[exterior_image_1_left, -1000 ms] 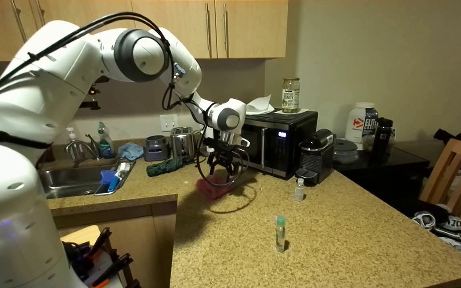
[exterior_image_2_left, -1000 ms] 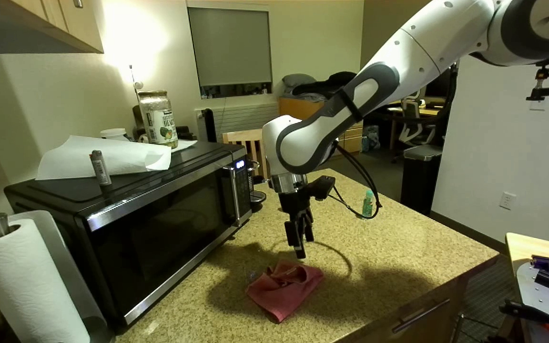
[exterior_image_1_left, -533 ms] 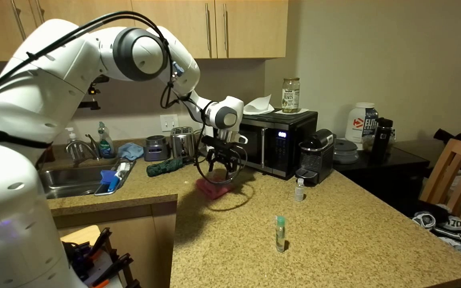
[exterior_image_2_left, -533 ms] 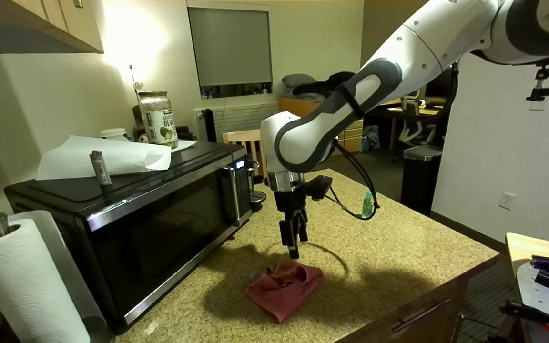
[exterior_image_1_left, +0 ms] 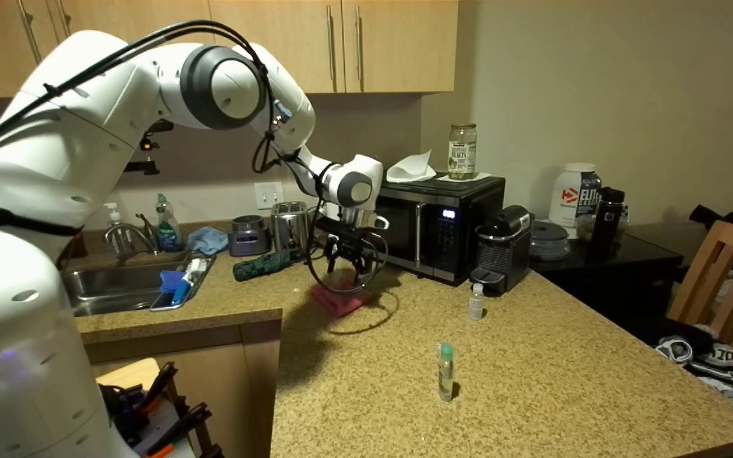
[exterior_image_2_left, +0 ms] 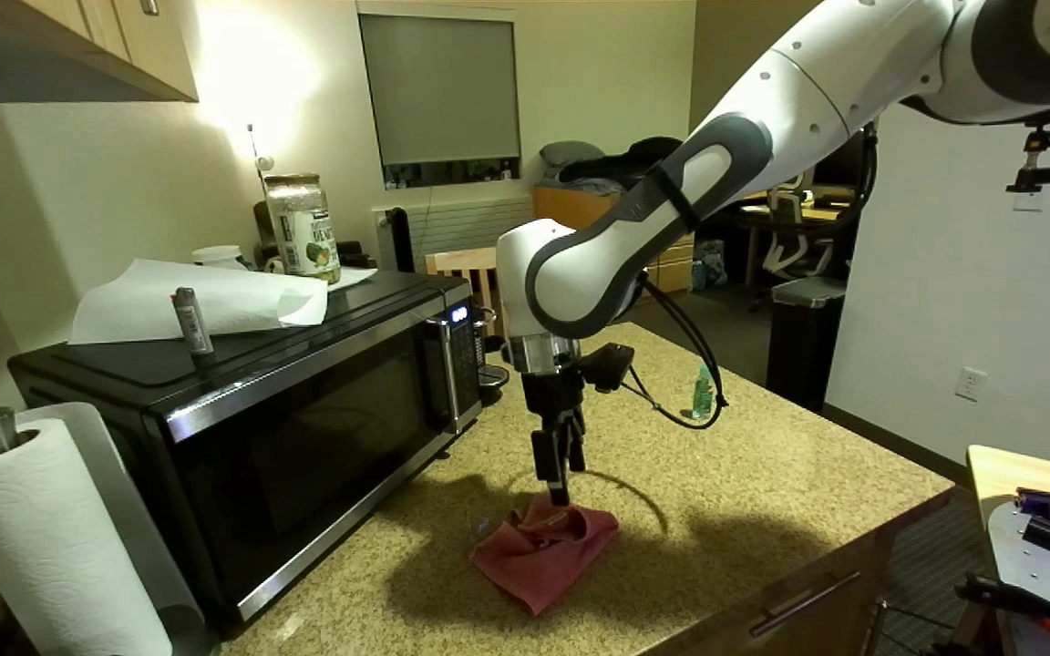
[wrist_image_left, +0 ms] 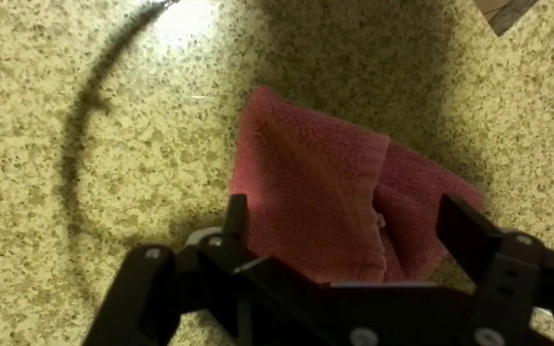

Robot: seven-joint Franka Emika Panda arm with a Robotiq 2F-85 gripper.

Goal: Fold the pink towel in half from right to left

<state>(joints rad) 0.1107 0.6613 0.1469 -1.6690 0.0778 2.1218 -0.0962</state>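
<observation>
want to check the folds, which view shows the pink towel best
The wrist view: the pink towel is largest there, its overlapping edge clear, its lower side partly hidden. In an exterior view it shows nearly whole near the microwave, smaller. In an exterior view it is smallest, partly behind the gripper.

Pink towel, partly folded over, on speckled counter; tool, jaws parted, above.
</observation>
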